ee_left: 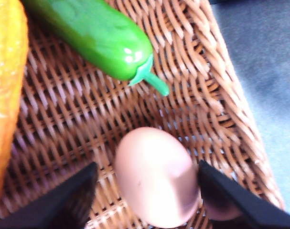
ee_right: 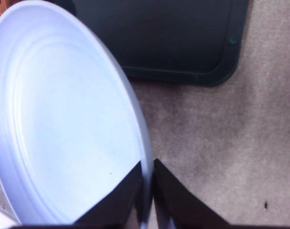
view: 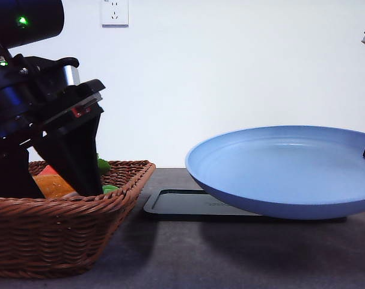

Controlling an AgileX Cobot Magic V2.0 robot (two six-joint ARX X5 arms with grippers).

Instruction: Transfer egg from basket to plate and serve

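Down in the basket, the left gripper straddles the egg, fingers spread either side, while the right gripper clamps the plate rim.

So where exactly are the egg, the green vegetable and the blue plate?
egg (ee_left: 156,176): left wrist view, middle of its shell.
green vegetable (ee_left: 94,36): left wrist view, middle of its glossy body.
blue plate (view: 278,158): front view, bare inner surface.
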